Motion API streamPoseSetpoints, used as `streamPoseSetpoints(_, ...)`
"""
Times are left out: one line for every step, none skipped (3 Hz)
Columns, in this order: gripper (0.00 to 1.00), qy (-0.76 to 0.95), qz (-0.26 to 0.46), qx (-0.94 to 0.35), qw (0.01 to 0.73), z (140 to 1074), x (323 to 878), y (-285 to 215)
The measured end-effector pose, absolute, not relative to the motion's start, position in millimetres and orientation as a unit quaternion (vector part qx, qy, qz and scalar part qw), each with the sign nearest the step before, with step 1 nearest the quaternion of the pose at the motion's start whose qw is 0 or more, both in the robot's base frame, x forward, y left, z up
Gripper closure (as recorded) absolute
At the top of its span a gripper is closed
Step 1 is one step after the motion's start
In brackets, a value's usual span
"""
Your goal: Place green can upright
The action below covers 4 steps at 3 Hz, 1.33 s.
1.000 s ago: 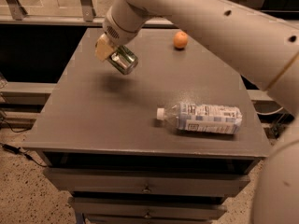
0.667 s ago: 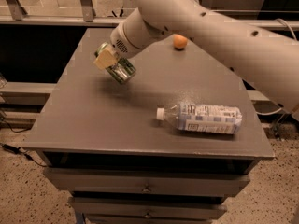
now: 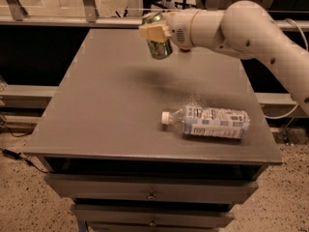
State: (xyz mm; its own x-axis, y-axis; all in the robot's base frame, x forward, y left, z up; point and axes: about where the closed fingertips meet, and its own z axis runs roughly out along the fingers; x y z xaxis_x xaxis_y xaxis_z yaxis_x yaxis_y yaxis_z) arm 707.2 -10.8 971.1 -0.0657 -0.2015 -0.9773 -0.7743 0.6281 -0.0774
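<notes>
Starting at the left edge of the frame, a dark cable (image 3: 12, 154) lies on the speckled floor (image 3: 21, 197) beside the grey table (image 3: 106, 105). The table's flat top fills the middle of the view. Below its front edge sit drawers (image 3: 152, 195) with small knobs. Along the top of the frame, behind the table, runs a pale metal railing (image 3: 89, 4).

In the upper centre, the gripper (image 3: 155, 35) hangs over the far part of the tabletop. Its cream-coloured fingers (image 3: 153, 31) are closed around the green can (image 3: 160, 49), pinching it across the body. The can is held in the air, clear of the surface. It stands steeply but leans a little, with its lower end hanging below the fingers. A soft shadow (image 3: 161, 79) falls on the table beneath it.

Further right and nearer the front edge, a clear plastic bottle (image 3: 212, 122) with a blue-white label lies on its side. Its white cap (image 3: 165, 117) points toward the left, and it is well apart from the can.

The robot's thick white arm (image 3: 251, 28) reaches in from the upper right of the frame and bends down toward the right edge.
</notes>
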Motion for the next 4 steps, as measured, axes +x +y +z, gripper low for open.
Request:
streamPoseSetpoints(1.00, 0.680, 0.230, -0.356, 0.598, 973.5, 707.2, -31.5)
streamPoseSetpoints(1.00, 0.675, 0.232, -0.358, 0.603, 973.1, 706.0, -32.3)
streamPoseSetpoints(1.00, 0.672, 0.228, -0.345, 0.614, 964.6, 712.6, -68.6)
streamPoseSetpoints(1.00, 0.673, 0.215, -0.347, 0.617, 957.4, 720.3, -108.9)
